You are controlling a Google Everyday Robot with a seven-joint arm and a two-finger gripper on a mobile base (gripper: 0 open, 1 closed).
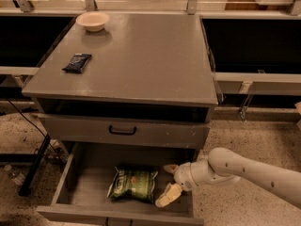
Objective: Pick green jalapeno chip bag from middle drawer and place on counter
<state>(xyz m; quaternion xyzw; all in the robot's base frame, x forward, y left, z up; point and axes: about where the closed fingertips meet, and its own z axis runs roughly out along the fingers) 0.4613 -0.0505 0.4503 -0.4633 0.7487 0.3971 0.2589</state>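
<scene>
The green jalapeno chip bag [133, 184] lies flat on the floor of the pulled-out middle drawer [80, 185], near its centre. My gripper [167, 183] reaches in from the right on a white arm and sits inside the drawer just right of the bag. Its two tan fingers [168, 195] stand open, one toward the drawer's back and one toward its front, with nothing between them. The near finger almost meets the bag's right edge. Above, the grey counter [141, 60] tops the cabinet.
On the counter a dark navy packet [77, 62] lies at the left and a white bowl [92, 20] sits at the back left. A shut drawer front with a black loop handle [122, 130] overhangs the open drawer. A black stand leg [34, 166] slants at the left.
</scene>
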